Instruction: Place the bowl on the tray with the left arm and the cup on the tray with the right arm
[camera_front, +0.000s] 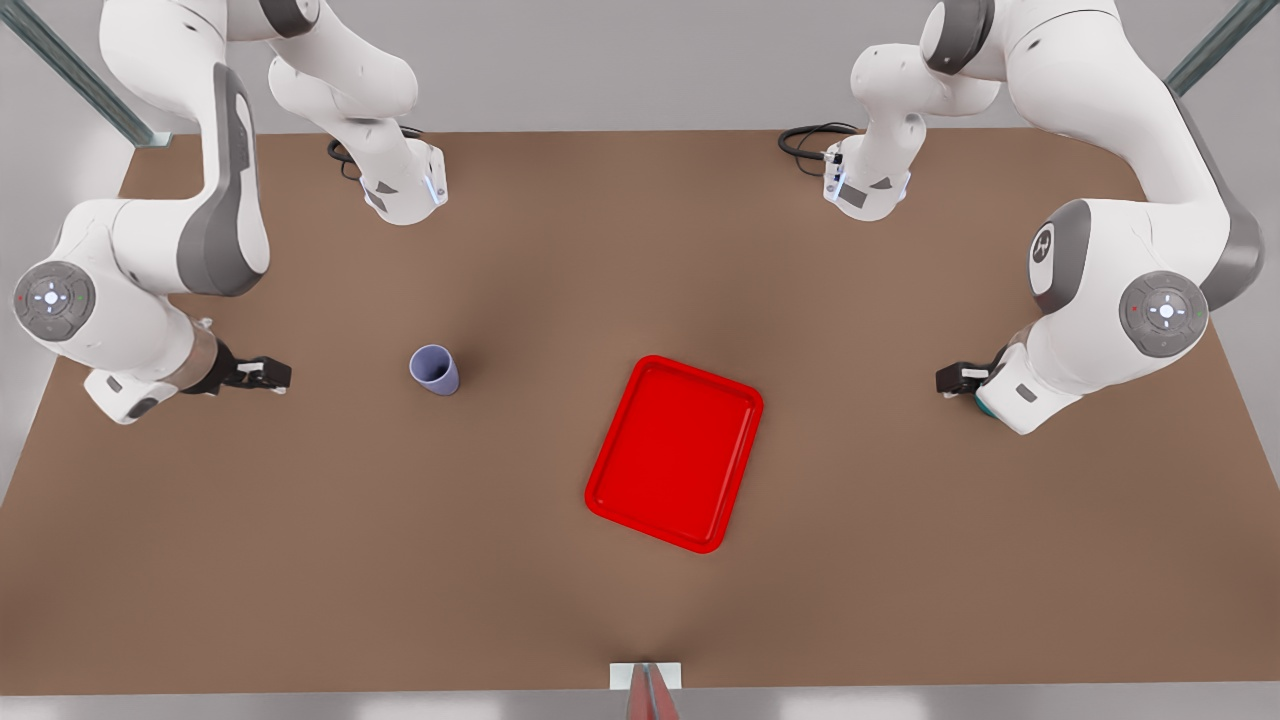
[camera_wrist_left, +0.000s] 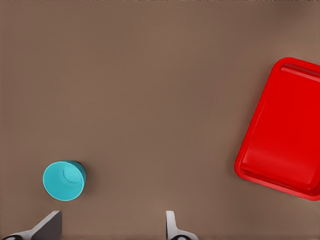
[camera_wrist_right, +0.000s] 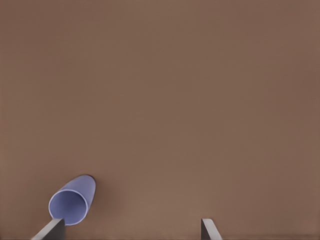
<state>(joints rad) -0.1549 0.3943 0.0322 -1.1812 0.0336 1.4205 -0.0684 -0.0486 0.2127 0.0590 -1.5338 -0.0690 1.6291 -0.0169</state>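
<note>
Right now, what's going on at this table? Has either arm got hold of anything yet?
Neither has. The left gripper, at the front view's right, hangs open over the teal bowl, which sits apart from its fingers. The right gripper, at the front view's left, is open beside the lavender cup, not touching it. The red tray lies between them with nothing on it.

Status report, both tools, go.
Left tool open above bowl, nothing held. Right tool open beside cup. Tray empty, both paths clear.
</note>
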